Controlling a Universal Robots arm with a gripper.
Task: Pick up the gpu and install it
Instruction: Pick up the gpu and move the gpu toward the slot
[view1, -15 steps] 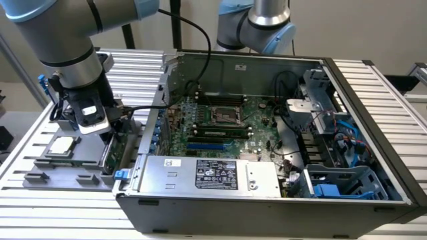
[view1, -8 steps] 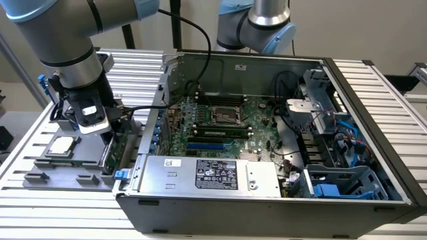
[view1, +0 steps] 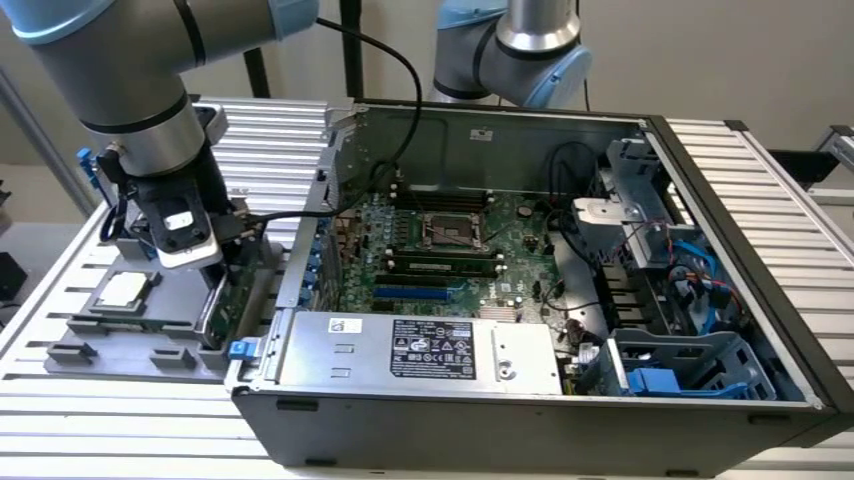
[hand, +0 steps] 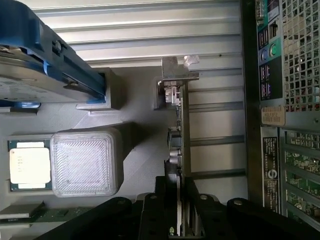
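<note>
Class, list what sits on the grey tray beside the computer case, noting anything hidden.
On the tray: a silver chip, a hard drive with blue rails, and the gpu standing on edge. The gripper covers part of the gpu.

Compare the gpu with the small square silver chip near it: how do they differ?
The gpu stands on its edge; the silver chip lies flat. The gpu is a long thin card with a silver end bracket; the chip is small and square. The gpu's face is green circuit board; the chip's top is silver metal. Both rest in the grey holder beside the computer case.
</note>
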